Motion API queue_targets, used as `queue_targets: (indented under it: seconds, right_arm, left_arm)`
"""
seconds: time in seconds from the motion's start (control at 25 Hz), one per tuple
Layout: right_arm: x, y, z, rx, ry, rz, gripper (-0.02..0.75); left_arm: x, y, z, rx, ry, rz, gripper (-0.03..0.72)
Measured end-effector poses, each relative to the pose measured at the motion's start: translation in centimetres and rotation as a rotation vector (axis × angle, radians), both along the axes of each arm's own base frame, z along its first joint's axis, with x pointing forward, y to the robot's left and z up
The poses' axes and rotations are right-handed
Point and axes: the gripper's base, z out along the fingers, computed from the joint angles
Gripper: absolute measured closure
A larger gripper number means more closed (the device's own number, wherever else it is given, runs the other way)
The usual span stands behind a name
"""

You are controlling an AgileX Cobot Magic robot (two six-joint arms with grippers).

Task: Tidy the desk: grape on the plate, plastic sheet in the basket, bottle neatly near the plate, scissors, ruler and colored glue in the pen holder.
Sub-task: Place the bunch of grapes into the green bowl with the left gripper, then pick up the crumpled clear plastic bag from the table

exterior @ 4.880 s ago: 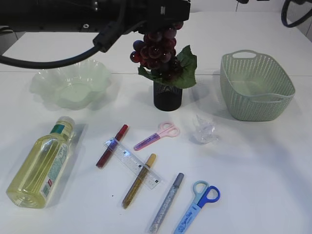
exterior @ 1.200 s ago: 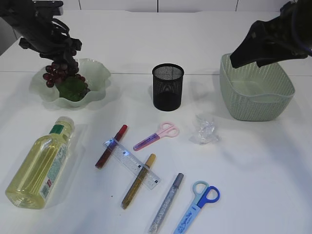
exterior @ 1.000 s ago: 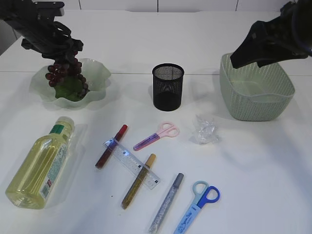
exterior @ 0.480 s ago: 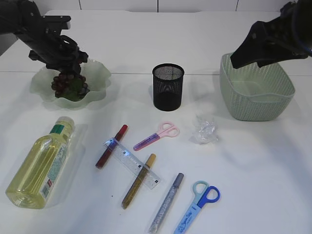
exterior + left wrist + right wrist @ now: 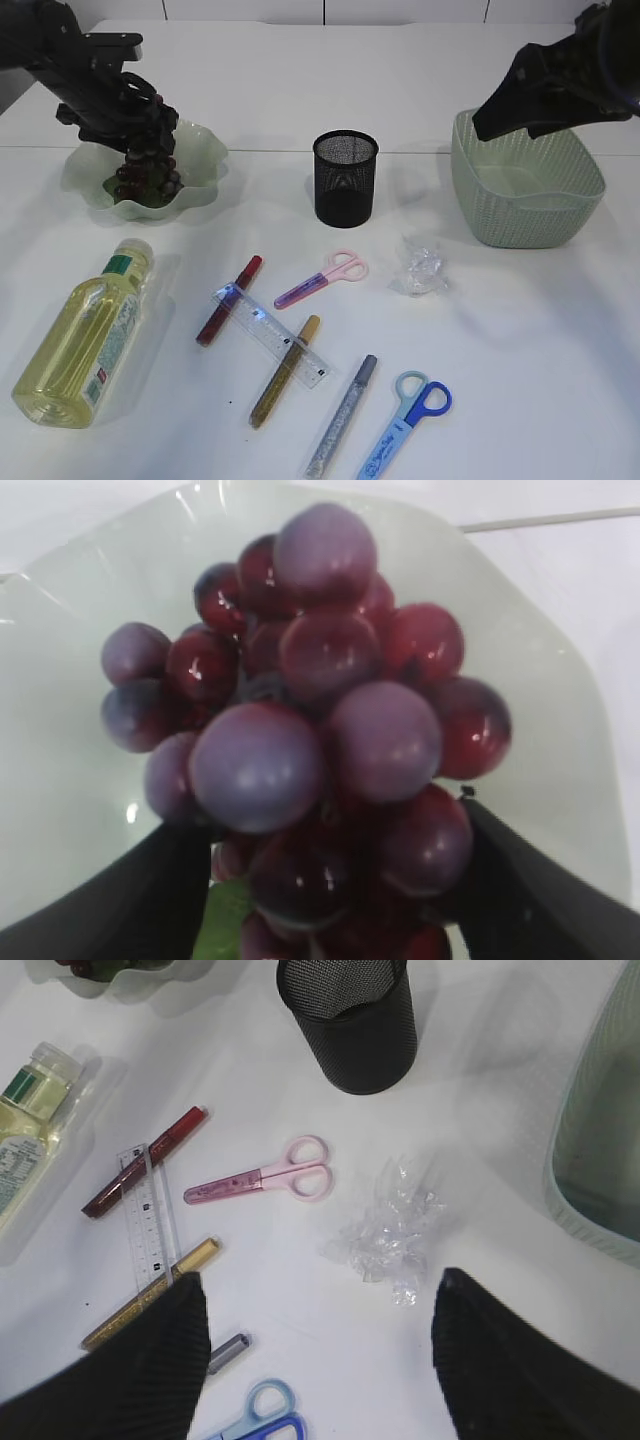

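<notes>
My left gripper (image 5: 128, 118) is open over the dark red grape bunch (image 5: 147, 176), which lies in the pale green plate (image 5: 205, 160); the left wrist view shows the grape bunch (image 5: 320, 730) between both fingers. My right gripper (image 5: 500, 112) is open and empty, high above the crumpled plastic sheet (image 5: 420, 265) (image 5: 385, 1235). The oil bottle (image 5: 85, 335) lies on its side at the front left. Pink scissors (image 5: 322, 278), blue scissors (image 5: 405, 425), the ruler (image 5: 270, 335) and red (image 5: 228, 300), gold (image 5: 285, 370) and silver (image 5: 342, 415) glue pens lie on the table.
The black mesh pen holder (image 5: 345, 178) stands upright at centre back, with nothing showing inside. The green basket (image 5: 525, 180) sits at the right, under my right arm. The ruler lies across the red and gold glue pens.
My left gripper has carried the grape bunch from above the pen holder to the plate and lowered it in. The right arm has stayed still over the last second.
</notes>
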Motion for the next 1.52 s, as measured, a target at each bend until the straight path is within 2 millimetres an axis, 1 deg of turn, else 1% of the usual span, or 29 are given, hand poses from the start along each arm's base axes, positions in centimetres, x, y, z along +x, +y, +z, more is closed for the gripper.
queue_targets:
  seconds: [0.08,0.32,0.6,0.72,1.04,1.2,1.36,1.52]
  right_arm:
    - [0.0,0.0,0.0,0.000,0.000,0.000,0.193]
    - [0.0,0.0,0.0,-0.002,0.000,0.000,0.193]
    - [0.0,0.0,0.0,-0.003,0.000,0.000,0.194]
    - [0.0,0.0,0.0,-0.003,0.002,0.002,0.194]
    - [-0.4,0.1,-0.2,-0.002,0.045,0.028,0.194]
    - [-0.6,0.1,-0.3,0.002,0.068,0.029,0.195]
    - [-1.0,0.2,-0.4,0.003,0.109,0.051,0.195]
    - [-1.2,0.3,-0.5,0.005,0.131,0.061,0.194]
  left_arm:
    - [-0.1,0.0,0.7,-0.001,-0.011,0.000,0.145]
    - [-0.9,0.1,4.6,-0.008,-0.062,-0.003,0.146]
    - [-3.3,0.3,9.2,-0.007,-0.027,-0.020,0.157]
    - [-4.4,0.4,10.6,-0.004,0.010,-0.027,0.158]
    - [-7.5,0.6,12.8,0.014,0.181,-0.054,0.169]
    - [-8.0,0.4,13.1,-0.011,0.207,-0.062,0.195]
    - [-8.2,0.1,13.3,-0.026,0.207,-0.090,0.200]
    - [-8.6,0.1,14.2,-0.015,0.188,-0.088,0.202]
